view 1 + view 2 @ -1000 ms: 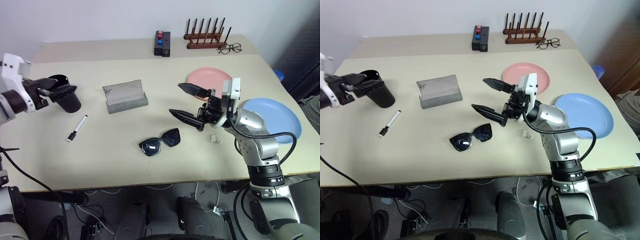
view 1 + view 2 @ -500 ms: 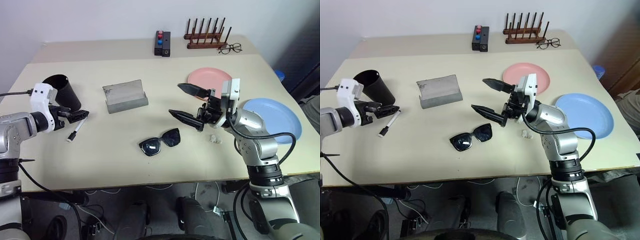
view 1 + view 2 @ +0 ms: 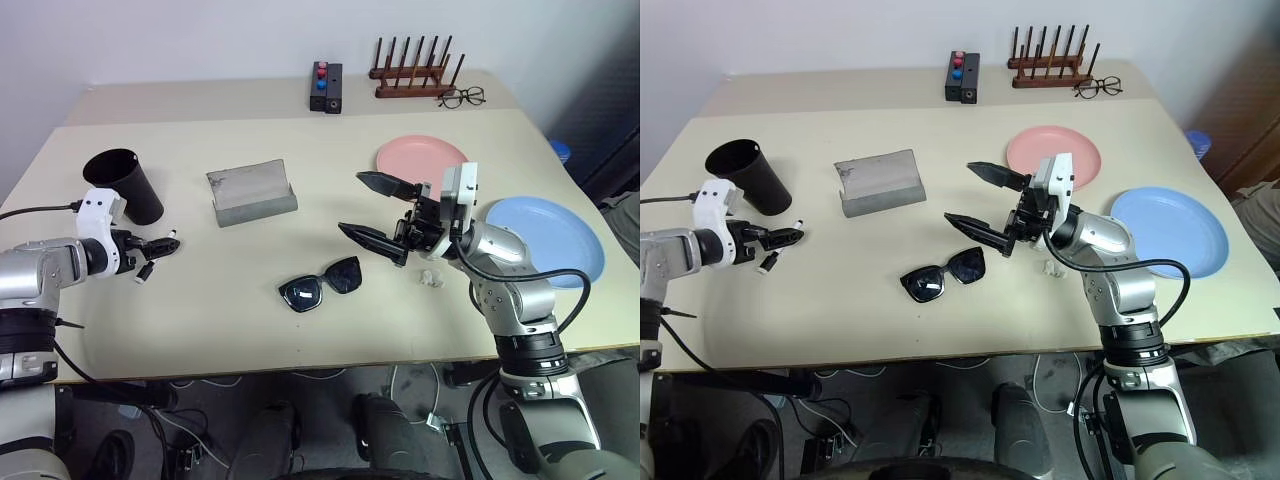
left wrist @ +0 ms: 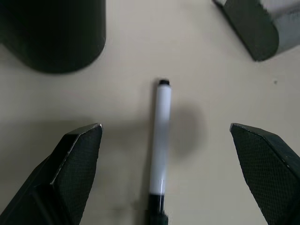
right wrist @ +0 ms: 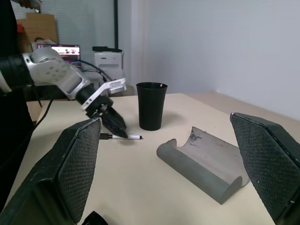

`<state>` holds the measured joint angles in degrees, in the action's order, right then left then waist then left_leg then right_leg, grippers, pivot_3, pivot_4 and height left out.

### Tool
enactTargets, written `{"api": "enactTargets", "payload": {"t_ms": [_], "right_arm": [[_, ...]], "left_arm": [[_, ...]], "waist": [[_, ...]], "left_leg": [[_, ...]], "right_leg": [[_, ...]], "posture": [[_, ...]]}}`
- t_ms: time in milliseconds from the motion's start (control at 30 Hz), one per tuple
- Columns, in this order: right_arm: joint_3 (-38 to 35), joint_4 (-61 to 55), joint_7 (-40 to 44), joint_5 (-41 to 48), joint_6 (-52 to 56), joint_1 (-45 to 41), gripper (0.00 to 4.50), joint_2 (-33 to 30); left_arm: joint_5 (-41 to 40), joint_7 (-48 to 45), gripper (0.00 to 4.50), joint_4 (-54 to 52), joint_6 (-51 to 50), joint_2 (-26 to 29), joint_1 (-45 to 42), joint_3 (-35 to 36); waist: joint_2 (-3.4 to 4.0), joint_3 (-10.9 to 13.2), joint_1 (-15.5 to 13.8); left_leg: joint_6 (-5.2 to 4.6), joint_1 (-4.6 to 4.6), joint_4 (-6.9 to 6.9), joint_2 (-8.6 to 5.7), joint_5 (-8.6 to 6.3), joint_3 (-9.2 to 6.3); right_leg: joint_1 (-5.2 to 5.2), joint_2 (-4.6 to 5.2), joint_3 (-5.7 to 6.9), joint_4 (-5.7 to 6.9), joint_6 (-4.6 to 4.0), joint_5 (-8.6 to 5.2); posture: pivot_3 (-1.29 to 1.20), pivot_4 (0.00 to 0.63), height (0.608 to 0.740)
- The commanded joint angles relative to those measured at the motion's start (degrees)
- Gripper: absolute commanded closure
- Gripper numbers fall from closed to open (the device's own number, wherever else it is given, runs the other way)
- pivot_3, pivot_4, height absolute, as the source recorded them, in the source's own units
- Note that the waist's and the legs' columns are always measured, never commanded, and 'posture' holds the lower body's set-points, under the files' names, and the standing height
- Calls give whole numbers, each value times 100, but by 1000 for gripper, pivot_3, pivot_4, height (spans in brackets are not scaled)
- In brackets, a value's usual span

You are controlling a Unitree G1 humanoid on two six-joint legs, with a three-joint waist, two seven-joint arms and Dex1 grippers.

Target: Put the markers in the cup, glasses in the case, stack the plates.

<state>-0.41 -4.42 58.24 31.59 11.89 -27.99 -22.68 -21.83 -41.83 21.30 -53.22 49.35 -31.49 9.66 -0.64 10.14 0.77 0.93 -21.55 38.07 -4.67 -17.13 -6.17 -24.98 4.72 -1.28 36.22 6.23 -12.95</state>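
From your head views, your left hand [image 3: 155,246] sits spread over the marker [image 3: 146,270] on the worktop [image 3: 220,300]. At your left wrist, the marker [image 4: 161,150] lies between both fingers, cup [image 4: 51,33] beyond.

On the surface [image 3: 250,330] you have the cup [image 3: 125,185] at far left, a marker [image 3: 152,260] just in front of it, the case [image 3: 250,193] to its right, the sunglasses [image 3: 320,283] nearer you, and both plates [image 3: 420,155] at right.

Marker [image 4: 161,154] — cap end cut off by the left wrist view's edge.
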Motion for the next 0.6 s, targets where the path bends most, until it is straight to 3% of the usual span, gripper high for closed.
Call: {"api": "enactTargets", "payload": {"t_ms": [33, 200, 233, 333, 533, 600], "right_arm": [[-57, -244, -36, 10, -110, -41, 0, -6], [-80, -281, -74, 17, -94, 3, 0, -41], [-80, -289, -80, 17, -93, 11, 0, -47], [-84, -280, -93, 10, -96, 16, 0, -60], [-73, -287, -119, 5, -92, 4, 0, -67], [-51, -304, -61, 12, -81, 21, 0, -102]], "left_arm": [[55, -128, 12, -43, -8, 21, -12, -91], [149, -212, 12, -27, 62, 76, 198, -199], [164, -234, 251, -22, 67, 92, 227, -208], [165, -262, 1271, -7, 13, 107, 280, -181], [127, -321, 4345, -102, -139, 189, 454, -147], [92, -380, 4470, -187, -229, 276, 571, -102]], "waist": [[0, 0, 7], [3, -2, 20], [3, -2, 21], [3, -2, 20], [4, -2, 11], [7, -4, 12]], "left_leg": [[0, 0, 0, 0, 0, 0], [0, 1, -1, 3, 0, 0], [0, 1, -1, 3, 0, 1], [0, 1, -1, 2, 0, 1], [-1, 2, -1, 2, 0, 1], [-1, 2, -1, 2, -1, 1]], "right_leg": [[-1, 0, 0, 0, 0, 0], [-2, -2, -1, 1, 0, 0], [-2, -2, -1, 1, 0, 0], [-1, -2, -1, 1, 0, 0], [0, -1, -1, 1, 0, 0], [0, -1, -2, 0, 0, 0]], "posture": [[0, 150, 740], [0, 150, 740], [0, 150, 740], [0, 150, 740], [0, 150, 740], [0, 150, 740]]}}
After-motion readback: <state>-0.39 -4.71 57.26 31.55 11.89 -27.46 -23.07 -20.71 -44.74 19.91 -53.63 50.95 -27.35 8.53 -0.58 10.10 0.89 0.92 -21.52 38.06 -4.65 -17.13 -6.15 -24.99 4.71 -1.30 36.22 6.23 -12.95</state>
